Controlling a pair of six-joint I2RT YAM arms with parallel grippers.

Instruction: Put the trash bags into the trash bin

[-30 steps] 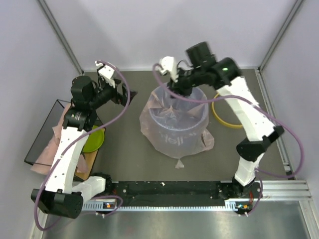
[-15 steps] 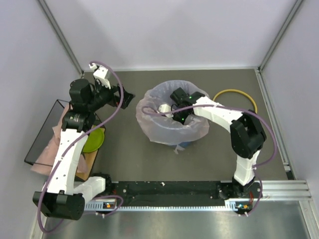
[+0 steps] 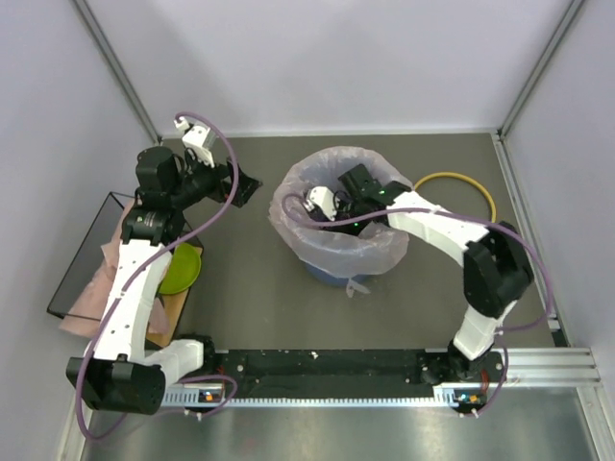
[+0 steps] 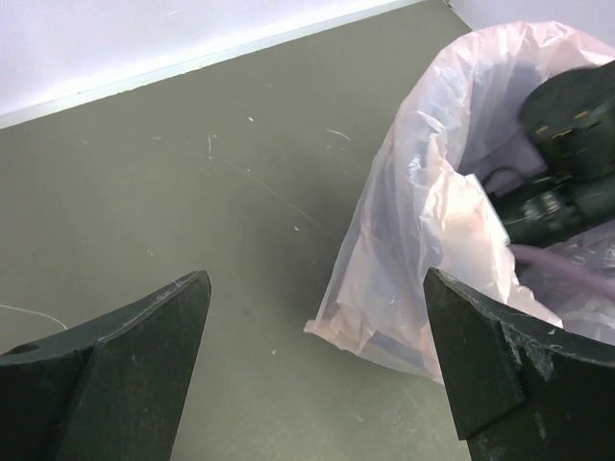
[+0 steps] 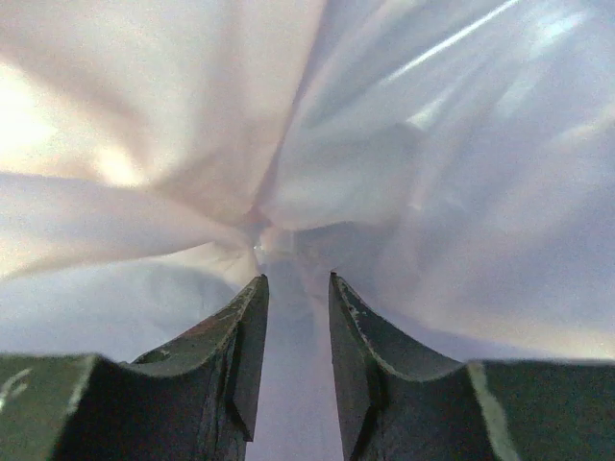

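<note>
the trash bin point(image 3: 331, 276) is seen in the top view with only its blue base exposed. a pale pink trash bag point(image 3: 300, 233) is draped over its mouth and down its sides. the right gripper point(image 5: 298, 280) is lowered inside the bin, within the bag. its fingers are hidden from the top camera by its own wrist. they are shown only in the right wrist view, where they are parted by a narrow gap and pressed close to bunched, translucent film. whether the film is pinched between them cannot be told.

the left gripper point(image 4: 315, 279) is held to the left of the bin, apart from it, with its jaws spread wide and nothing between them. in the left wrist view the bag's loose skirt is seen hanging clear of the table point(image 4: 192, 173) at the bin's side. the black body of the right arm is seen sunk in the bag's mouth, a detail not given by the right wrist camera.

only the top view takes in the surroundings. a yellow ring point(image 3: 454, 175) lies flat just right of the bin. a green bowl point(image 3: 183, 271) sits well to the left of the bin. more pink bags point(image 3: 88, 290) are bundled in a black wire basket point(image 3: 81, 252) further left.
</note>
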